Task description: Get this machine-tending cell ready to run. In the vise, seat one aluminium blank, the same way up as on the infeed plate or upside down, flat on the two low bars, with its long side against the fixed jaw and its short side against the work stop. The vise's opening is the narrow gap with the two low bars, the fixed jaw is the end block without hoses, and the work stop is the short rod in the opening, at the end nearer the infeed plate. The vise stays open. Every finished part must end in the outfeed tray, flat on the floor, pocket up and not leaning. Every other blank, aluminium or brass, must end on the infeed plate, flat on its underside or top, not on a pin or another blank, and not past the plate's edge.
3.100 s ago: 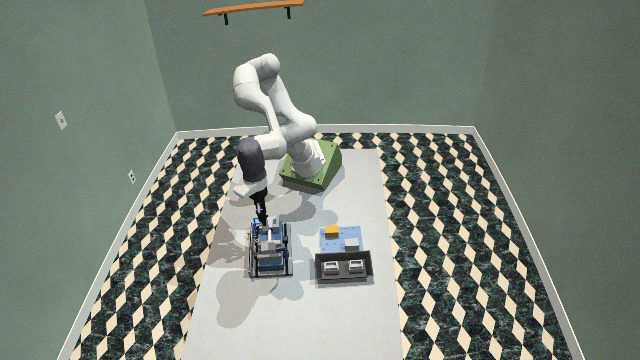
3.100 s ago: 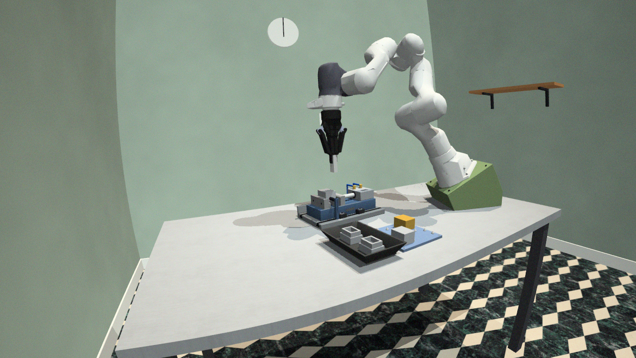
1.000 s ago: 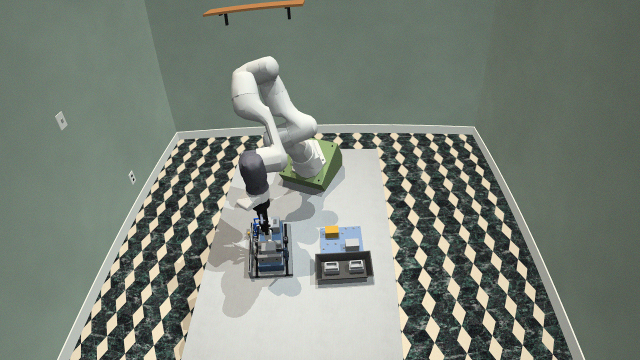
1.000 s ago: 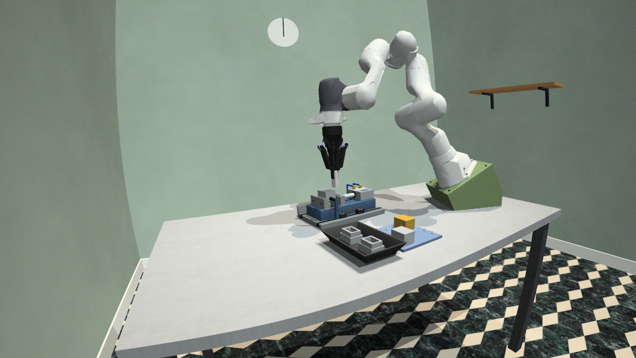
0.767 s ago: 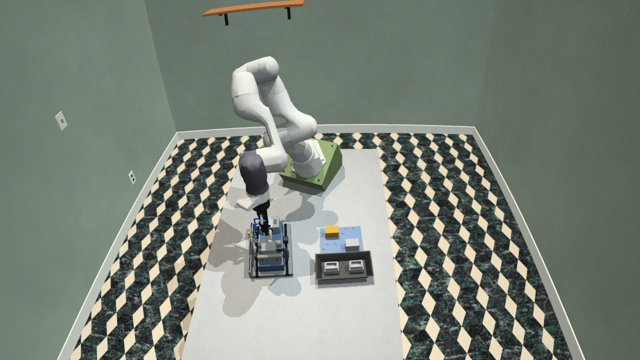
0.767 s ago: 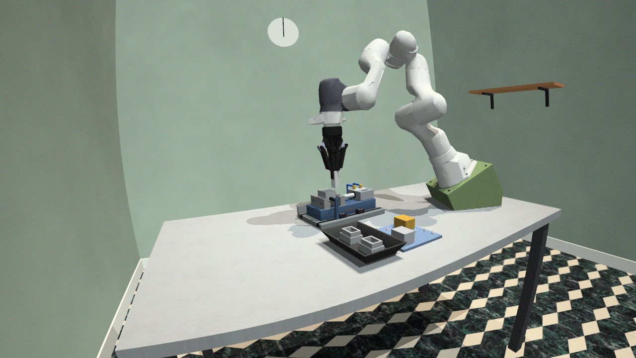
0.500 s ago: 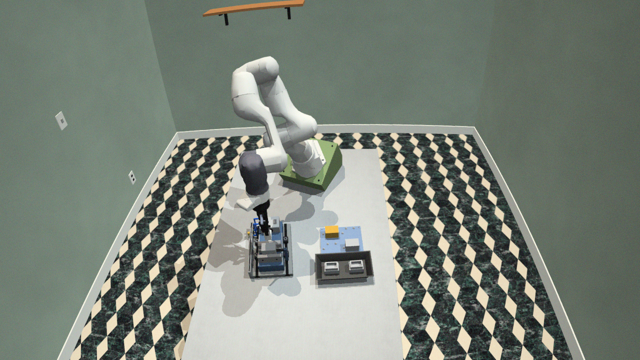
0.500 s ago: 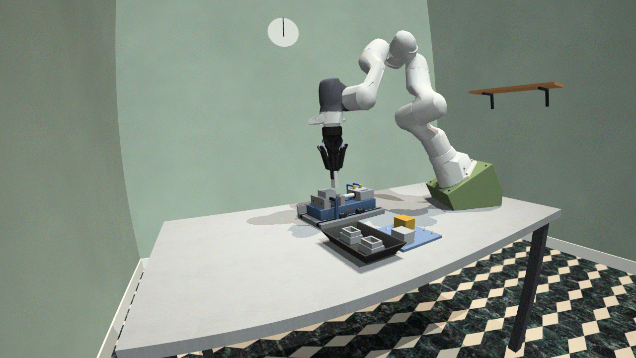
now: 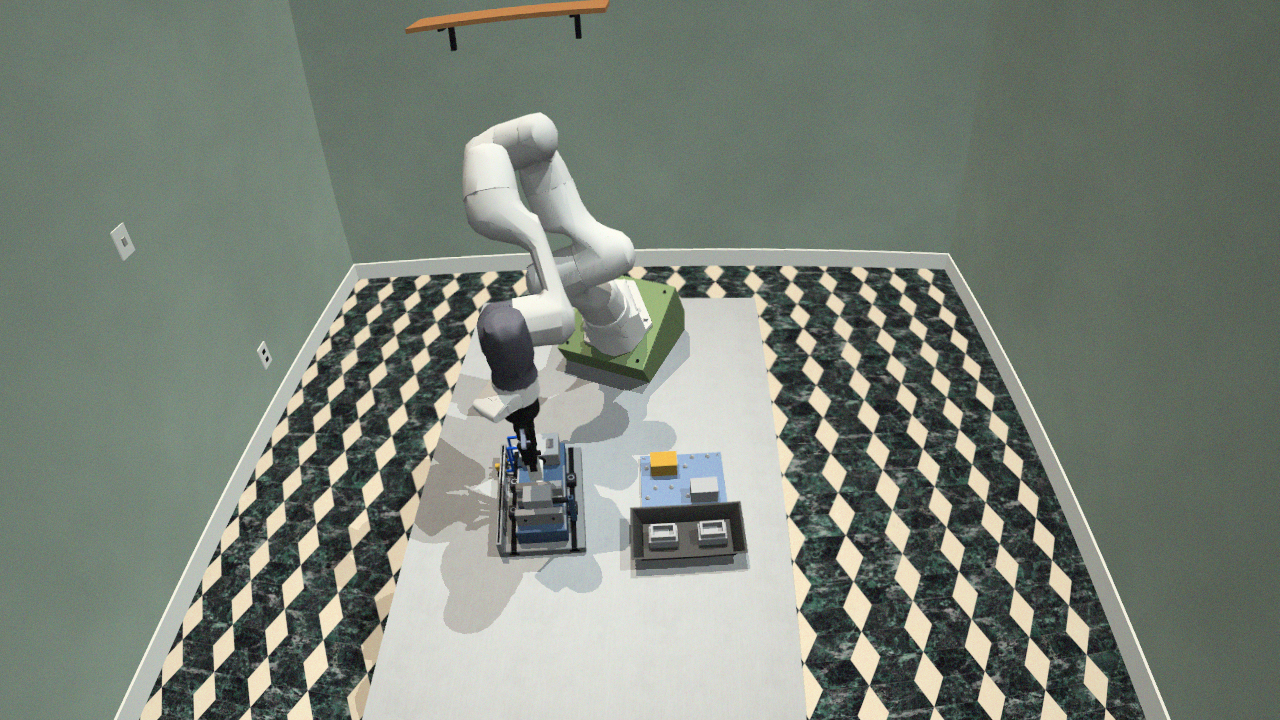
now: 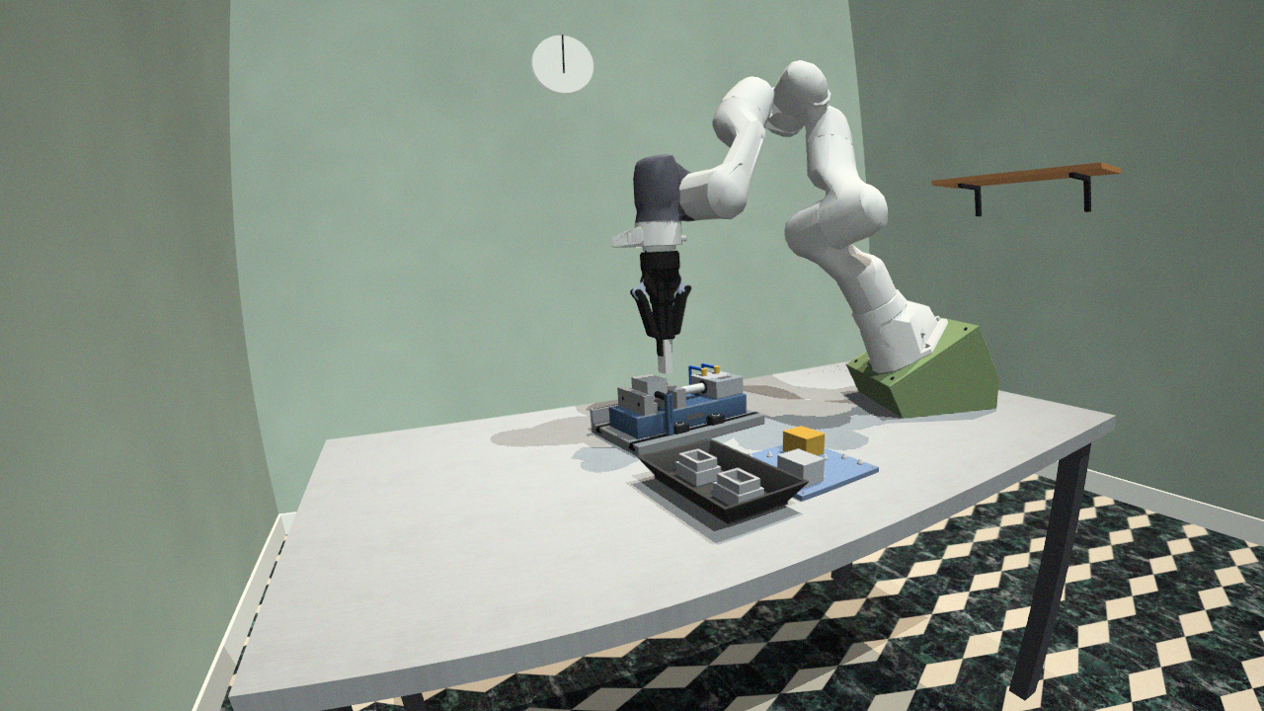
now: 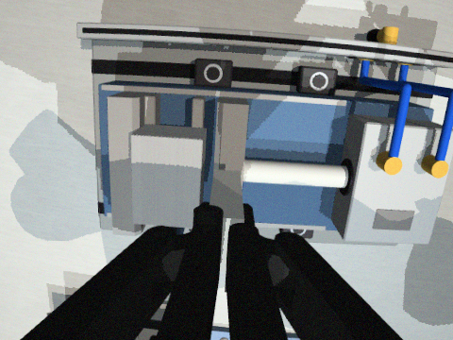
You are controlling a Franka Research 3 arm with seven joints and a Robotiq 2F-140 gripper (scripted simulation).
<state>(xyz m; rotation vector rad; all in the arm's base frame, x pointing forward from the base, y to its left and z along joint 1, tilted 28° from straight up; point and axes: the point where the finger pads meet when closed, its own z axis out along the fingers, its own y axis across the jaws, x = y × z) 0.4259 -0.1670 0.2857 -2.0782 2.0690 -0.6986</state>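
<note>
The vise (image 9: 522, 507) stands at the table's left, with its hosed end block (image 11: 391, 195) and white ram (image 11: 296, 174). A light grey block (image 11: 166, 177), which looks like an aluminium blank, sits at the vise's other end, by the fixed jaw; I cannot tell how it is seated. My gripper (image 10: 665, 360) is shut and empty. It points straight down a little above the vise's middle, and it also shows in the wrist view (image 11: 226, 214). The infeed plate (image 9: 682, 479) holds a brass blank (image 9: 663, 462) and an aluminium blank (image 9: 704, 488). Two finished parts (image 9: 663, 534) (image 9: 712, 531) lie pocket up in the outfeed tray (image 9: 687, 537).
The blue hoses (image 11: 403, 108) with yellow fittings rise at the vise's far end, close to my fingers. The arm's green base (image 9: 626, 335) stands behind the plate. The tray touches the plate's near edge.
</note>
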